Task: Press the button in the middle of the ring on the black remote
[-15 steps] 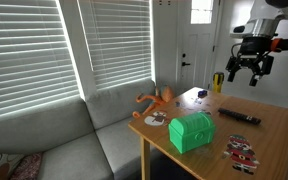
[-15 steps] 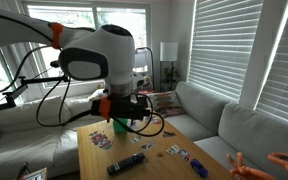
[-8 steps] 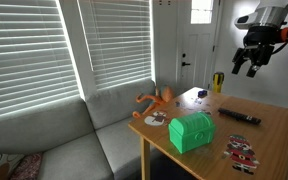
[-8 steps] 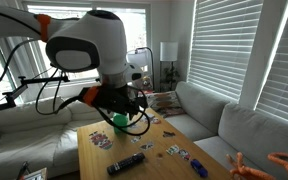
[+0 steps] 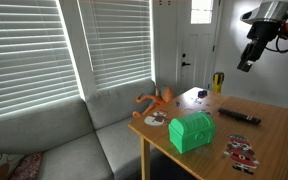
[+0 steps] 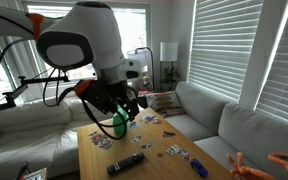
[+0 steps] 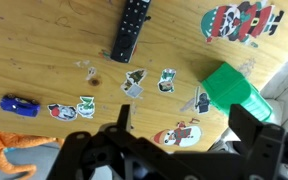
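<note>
The black remote (image 7: 132, 30) lies flat on the wooden table (image 7: 44, 50), at the top of the wrist view. It also shows in both exterior views (image 5: 240, 116) (image 6: 125, 163). My gripper (image 7: 184, 116) is open and empty, its two dark fingers spread wide. It hangs high above the table in both exterior views (image 5: 247, 60) (image 6: 121, 110), well apart from the remote. The remote's ring and button can be made out in the wrist view.
A green chest (image 7: 234, 92) (image 5: 191, 131) stands on the table. Red-white-black flat pieces (image 7: 241, 22) (image 7: 179, 134), small stickers (image 7: 134, 82), a blue toy (image 7: 19, 104) and an orange figure (image 5: 156, 100) lie around. A grey sofa (image 5: 64, 140) borders the table.
The arm has swung and lifted the gripper higher above the table, and the wrist has turned. The remote and the other things have not moved.
</note>
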Controlling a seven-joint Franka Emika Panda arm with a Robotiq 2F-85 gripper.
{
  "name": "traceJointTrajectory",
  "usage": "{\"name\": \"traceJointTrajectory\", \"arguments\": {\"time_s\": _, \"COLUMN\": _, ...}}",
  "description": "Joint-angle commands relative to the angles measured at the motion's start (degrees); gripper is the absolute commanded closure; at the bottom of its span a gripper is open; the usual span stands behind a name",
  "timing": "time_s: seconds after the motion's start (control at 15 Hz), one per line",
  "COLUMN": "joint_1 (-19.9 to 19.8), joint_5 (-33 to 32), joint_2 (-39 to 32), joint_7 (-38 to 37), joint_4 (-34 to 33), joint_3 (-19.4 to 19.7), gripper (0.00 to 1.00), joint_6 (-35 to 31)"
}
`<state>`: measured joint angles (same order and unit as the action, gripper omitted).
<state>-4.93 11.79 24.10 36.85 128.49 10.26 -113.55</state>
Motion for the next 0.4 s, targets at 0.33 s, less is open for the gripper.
{"name": "traceJointTrajectory", "arguments": {"time_s": 0.33, "joint_1": 1.09, "joint_5": -0.86, "joint_2": 0.53, "joint_7": -1.96, "joint_4": 0.42, "joint_3": 1.07, "gripper": 0.0, "joint_6": -0.37}}
